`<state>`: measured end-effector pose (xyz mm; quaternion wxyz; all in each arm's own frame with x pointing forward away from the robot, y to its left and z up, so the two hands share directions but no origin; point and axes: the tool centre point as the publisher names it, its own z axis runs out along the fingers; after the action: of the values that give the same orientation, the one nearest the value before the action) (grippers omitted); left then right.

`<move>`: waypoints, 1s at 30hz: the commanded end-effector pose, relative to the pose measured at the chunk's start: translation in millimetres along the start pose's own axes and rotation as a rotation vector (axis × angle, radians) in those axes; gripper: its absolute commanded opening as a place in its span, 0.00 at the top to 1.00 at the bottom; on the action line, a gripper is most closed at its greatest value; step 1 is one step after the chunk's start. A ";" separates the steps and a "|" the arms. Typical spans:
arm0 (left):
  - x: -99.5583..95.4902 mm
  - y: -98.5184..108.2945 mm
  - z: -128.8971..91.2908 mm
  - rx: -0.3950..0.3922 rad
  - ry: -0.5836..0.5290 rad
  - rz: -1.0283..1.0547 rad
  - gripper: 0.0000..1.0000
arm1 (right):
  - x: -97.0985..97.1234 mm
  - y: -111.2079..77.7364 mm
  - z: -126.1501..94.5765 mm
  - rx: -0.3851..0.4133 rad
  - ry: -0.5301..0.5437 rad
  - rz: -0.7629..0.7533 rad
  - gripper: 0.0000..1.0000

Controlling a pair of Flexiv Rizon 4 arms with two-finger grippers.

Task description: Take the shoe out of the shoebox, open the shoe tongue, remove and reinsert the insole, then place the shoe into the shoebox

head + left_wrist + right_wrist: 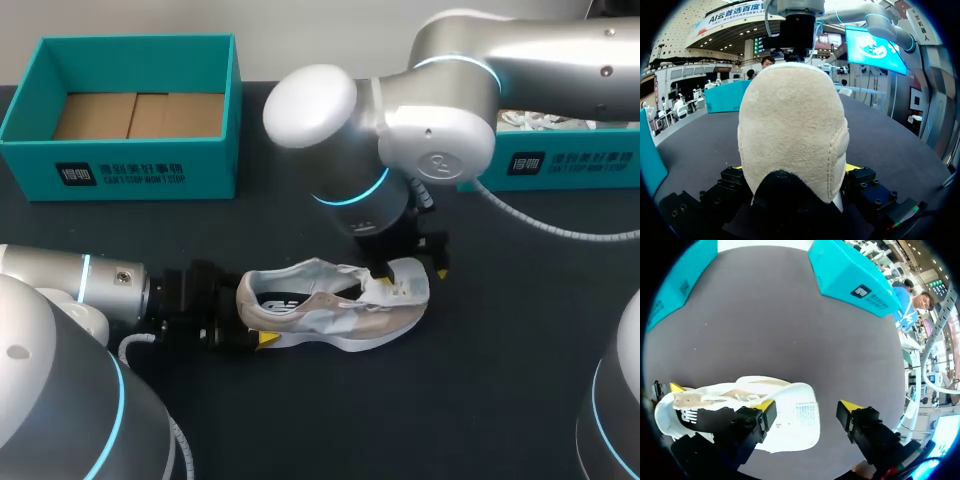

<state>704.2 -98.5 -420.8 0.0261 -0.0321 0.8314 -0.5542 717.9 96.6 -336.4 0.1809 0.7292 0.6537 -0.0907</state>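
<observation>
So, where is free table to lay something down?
Bare table in front of the shoe, and between the left box and the left gripper. Crowded at the shoe: left gripper grips it, right gripper hangs over it.

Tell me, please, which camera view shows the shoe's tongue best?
The right wrist view: the tongue lies pulled open, its inner face and label plain. The head view shows it smaller, from above. The left wrist view shows only the heel of the shoe; the tongue is hidden.
</observation>
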 end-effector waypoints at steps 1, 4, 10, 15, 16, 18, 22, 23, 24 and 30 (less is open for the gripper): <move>2.1 2.3 1.6 -0.004 -0.002 0.000 1.00 | -2.4 -4.5 -30.8 -0.106 0.018 0.281 0.18; 2.1 2.3 1.6 -0.004 -0.002 0.000 1.00 | 6.9 2.1 -49.6 -0.175 0.017 0.198 0.19; 2.1 2.3 1.6 -0.004 -0.002 0.000 1.00 | 24.3 16.5 -88.4 -0.276 -0.002 0.051 0.15; 2.1 2.3 1.6 -0.004 -0.002 0.000 1.00 | 50.2 25.6 -114.2 -0.330 0.058 -0.176 0.15; 2.1 2.3 1.6 -0.004 -0.002 0.000 1.00 | 53.5 25.8 -116.1 -0.341 0.076 -0.228 0.14; 2.1 2.3 1.6 -0.004 -0.002 0.000 1.00 | 64.9 25.7 -122.9 -0.346 0.090 -0.320 0.15; 2.1 2.3 1.6 -0.004 -0.002 0.000 1.00 | 79.2 22.1 -139.5 -0.358 0.120 -0.486 0.03; 2.1 2.3 1.6 -0.004 -0.002 0.000 1.00 | 81.6 20.9 -143.6 -0.360 0.121 -0.516 0.00; 2.1 2.3 1.6 -0.004 -0.002 0.000 1.00 | 83.2 20.2 -146.3 -0.362 0.118 -0.538 0.00; 2.1 2.3 1.6 -0.004 -0.002 0.000 1.00 | 96.1 11.4 -163.9 -0.341 0.185 -0.708 0.00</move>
<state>704.1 -98.5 -420.8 0.0261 -0.0320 0.8314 -0.5542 723.8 243.3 -222.4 0.2280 0.4918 0.8397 0.0311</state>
